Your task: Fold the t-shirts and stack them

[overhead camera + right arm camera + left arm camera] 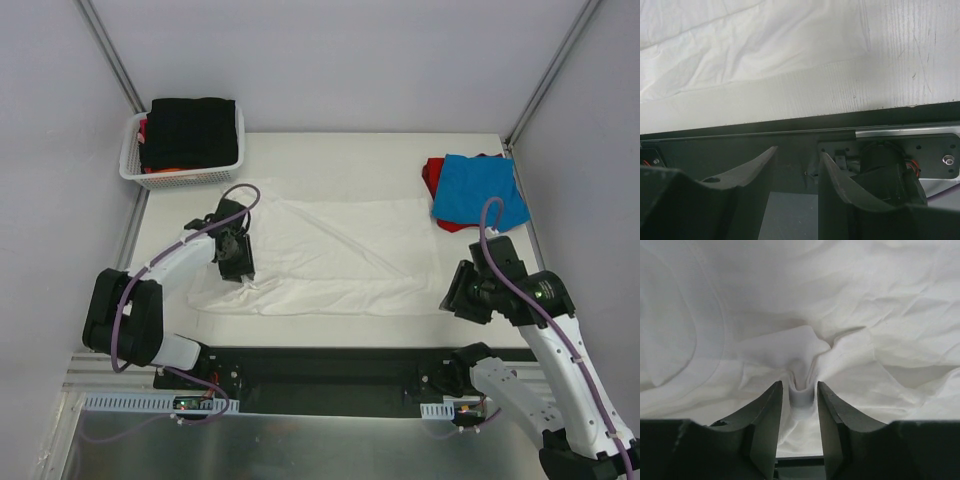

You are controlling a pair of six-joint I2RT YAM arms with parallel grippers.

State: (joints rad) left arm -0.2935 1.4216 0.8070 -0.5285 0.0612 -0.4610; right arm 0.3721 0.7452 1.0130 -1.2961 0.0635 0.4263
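My left jaws were opening around a small fold of the large plain white cotton t-shirt (330, 255). The cloth stood up in a little ridge between my two dark left fingers (767, 415), and wrinkles ran out from it. That shirt lay spread out in the middle of the pale white surface (350, 155), and I was letting go of it near its left edge. Up close I saw only white cloth. I could not tell if I had a sleeve, a hem or some other part. My black and white left arm (180, 255) hid a bit of the shirt from above.

My right jaws were released, with nothing between them. They hung over the surface, just inside its near edge, close to the right end of the white shirt but apart from it. Beyond that edge I could make out a long black rail with screws and wires.

At the far right corner a bright blue folded t-shirt (480, 190) lay on a red t-shirt (433, 172). Most of the red one was hidden, and only its edges peeked out.

At the far left corner a white plastic lattice basket (130, 160) held a folded black t-shirt (190, 130). A thin bit of orange cloth (168, 170) showed under the black, too small for me to say what it was.
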